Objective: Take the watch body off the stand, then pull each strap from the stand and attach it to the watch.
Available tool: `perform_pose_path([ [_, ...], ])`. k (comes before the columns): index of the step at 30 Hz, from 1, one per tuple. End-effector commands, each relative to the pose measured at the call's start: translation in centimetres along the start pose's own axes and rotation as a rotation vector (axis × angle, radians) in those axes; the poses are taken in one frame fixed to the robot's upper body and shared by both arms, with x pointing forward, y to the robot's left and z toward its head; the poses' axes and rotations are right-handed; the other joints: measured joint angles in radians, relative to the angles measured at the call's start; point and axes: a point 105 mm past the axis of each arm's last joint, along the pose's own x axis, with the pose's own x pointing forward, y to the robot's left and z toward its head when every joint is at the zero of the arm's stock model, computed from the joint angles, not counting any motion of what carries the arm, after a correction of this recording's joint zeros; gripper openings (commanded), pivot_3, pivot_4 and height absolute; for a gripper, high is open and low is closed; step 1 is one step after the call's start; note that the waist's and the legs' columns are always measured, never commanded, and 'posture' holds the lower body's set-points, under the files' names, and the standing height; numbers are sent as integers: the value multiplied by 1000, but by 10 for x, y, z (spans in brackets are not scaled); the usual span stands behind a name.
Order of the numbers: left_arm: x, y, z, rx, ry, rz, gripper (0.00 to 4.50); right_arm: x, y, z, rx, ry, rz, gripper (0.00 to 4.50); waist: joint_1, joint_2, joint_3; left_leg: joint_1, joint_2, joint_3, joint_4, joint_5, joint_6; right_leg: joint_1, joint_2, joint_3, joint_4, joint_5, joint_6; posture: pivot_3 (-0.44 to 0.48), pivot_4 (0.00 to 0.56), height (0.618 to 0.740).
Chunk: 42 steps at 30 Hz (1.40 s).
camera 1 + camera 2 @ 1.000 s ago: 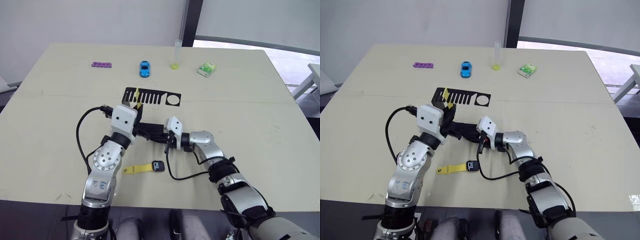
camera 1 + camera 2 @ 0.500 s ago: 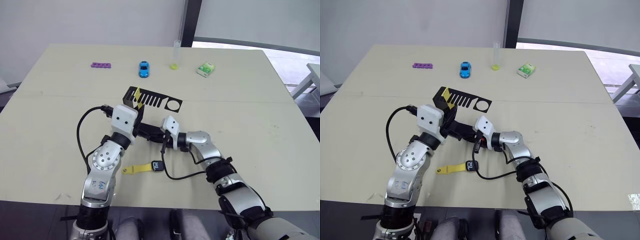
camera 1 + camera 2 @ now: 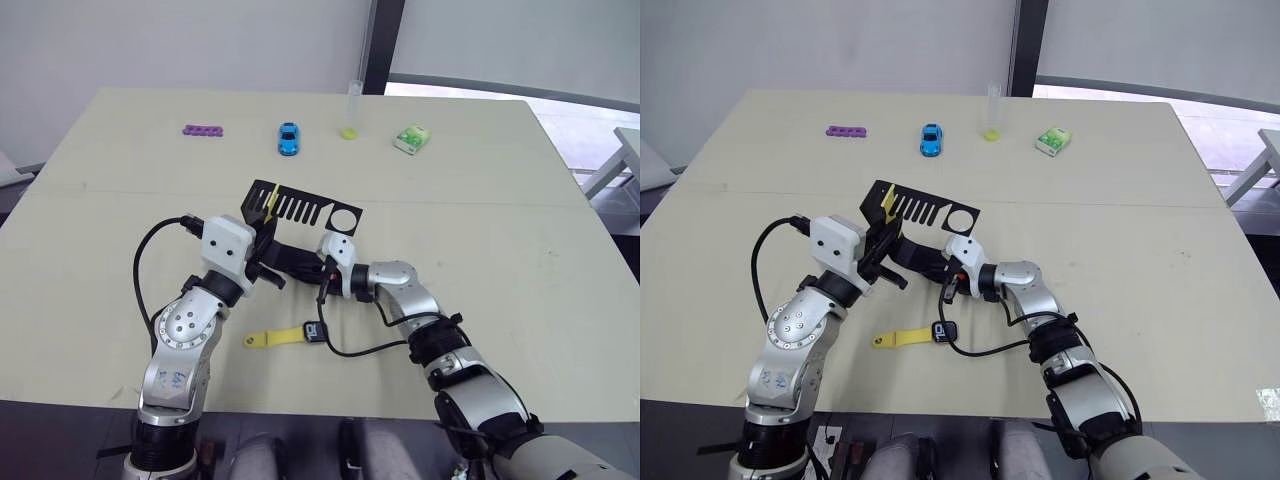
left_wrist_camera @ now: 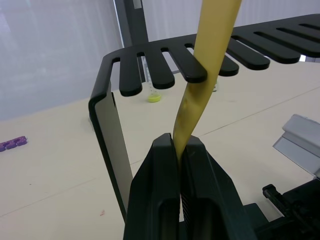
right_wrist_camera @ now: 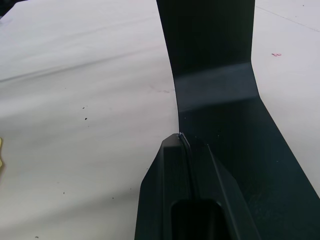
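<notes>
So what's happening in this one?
The left gripper is shut on the second yellow strap, which hangs through a slot in the stand's top plate. The right gripper is clamped on the stand's foot, steadying it. The watch body, with one strap already joined, lies on the table near the robot.

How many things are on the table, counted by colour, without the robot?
Black: 2, stand, watch body
Yellow: 2, straps
Blue: 1, car
Purple: 1, block
Green: 1, packet
Clear: 1, tube
Total: 8
</notes>
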Motion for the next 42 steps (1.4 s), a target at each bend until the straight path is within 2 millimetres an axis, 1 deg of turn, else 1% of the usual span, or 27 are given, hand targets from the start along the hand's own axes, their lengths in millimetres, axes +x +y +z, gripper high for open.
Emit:
perform_pose_path([
  [1,-3,-5,11,-8,-45,-28,52,-4,6,-35,103,100,-20,0,0,0,0,0,0,0,0,0,0,0,0,0,0,0,0,0,150,740],
  [4,-5,-7,8,-17,-35,-36,52,-4,6,-35,109,97,-27,0,0,0,0,0,0,0,0,0,0,0,0,0,0,0,0,0,150,740],
  [9,-4,-5,10,-18,-39,-37,52,-4,4,-38,141,110,-50,0,1,0,0,0,0,0,0,0,0,0,0,0,0,0,0,0,150,740],
  [15,-6,12,9,9,-29,-25,52,-2,2,-40,172,121,-81,0,0,0,0,0,0,0,-1,0,0,0,0,0,0,0,0,0,150,740],
  [18,-10,8,12,6,-37,-83,52,-1,3,-41,176,123,-81,0,1,0,0,0,0,0,-1,0,0,0,0,0,-1,0,0,0,150,740],
  [21,-20,5,16,8,-47,-135,52,0,4,-40,176,114,-78,0,0,0,0,0,0,-1,-1,0,0,0,0,0,-1,0,0,0,150,740],
  [25,-38,6,21,-1,-61,-176,52,0,3,-29,152,55,-78,0,0,0,0,0,0,-1,-1,0,0,0,0,-1,-1,0,0,0,150,740],
  [30,-70,8,30,-109,-91,-269,52,-6,2,9,87,-125,-50,0,0,1,0,-1,0,-1,-2,-1,0,0,-1,-1,-3,0,0,0,150,740],
  [32,-82,11,32,-156,-82,-326,52,-13,2,24,46,-184,-32,0,0,1,0,-2,0,-2,-2,-1,0,0,-1,-1,-4,0,0,0,150,740],
  [34,-94,16,32,-191,-34,-396,52,-27,1,39,-6,-236,-26,0,0,2,1,-3,0,-2,-2,-2,0,-1,-1,-2,-4,0,0,0,150,740],
  [36,-101,22,32,-206,9,-440,52,-44,-1,48,-35,-263,-30,0,2,4,2,-4,0,-2,-2,-2,1,-2,-1,-2,-5,0,0,0,150,740],
  [38,-105,27,33,-215,30,-466,52,-60,0,53,-56,-274,-30,0,2,4,2,-4,0,-2,-2,-3,1,-2,-2,-2,-6,0,0,0,150,740],
  [41,-113,31,33,-236,78,-530,52,-102,10,56,-81,-284,-25,0,5,4,2,-4,-1,-3,-4,-4,1,-1,-2,-2,-7,0,0,0,150,740],
  [42,-115,31,32,-239,92,-547,52,-112,12,55,-78,-285,-34,0,7,4,2,-5,-1,-4,-5,-4,1,-1,-2,-4,-9,0,0,0,150,740],
])
